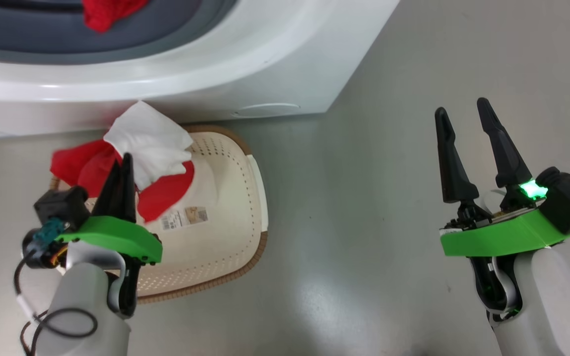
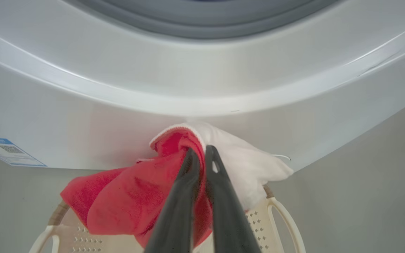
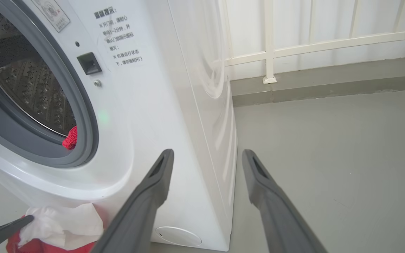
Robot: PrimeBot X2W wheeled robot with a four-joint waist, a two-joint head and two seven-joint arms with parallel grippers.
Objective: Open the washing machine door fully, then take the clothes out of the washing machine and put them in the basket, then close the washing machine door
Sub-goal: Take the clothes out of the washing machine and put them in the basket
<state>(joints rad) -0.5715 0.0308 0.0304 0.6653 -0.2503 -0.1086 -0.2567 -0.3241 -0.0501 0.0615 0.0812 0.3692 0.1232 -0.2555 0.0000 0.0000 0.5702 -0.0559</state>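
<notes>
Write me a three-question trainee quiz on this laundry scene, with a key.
1. True or false: the left jaws are shut on a red-and-white garment over the basket.
2. Where does a second red garment lie? A) at the mouth of the washing machine B) in the right jaws C) on the floor.
3. Fill in: the right jaws stand ____ and hold nothing.
Key: 1 true; 2 A; 3 open.
</notes>
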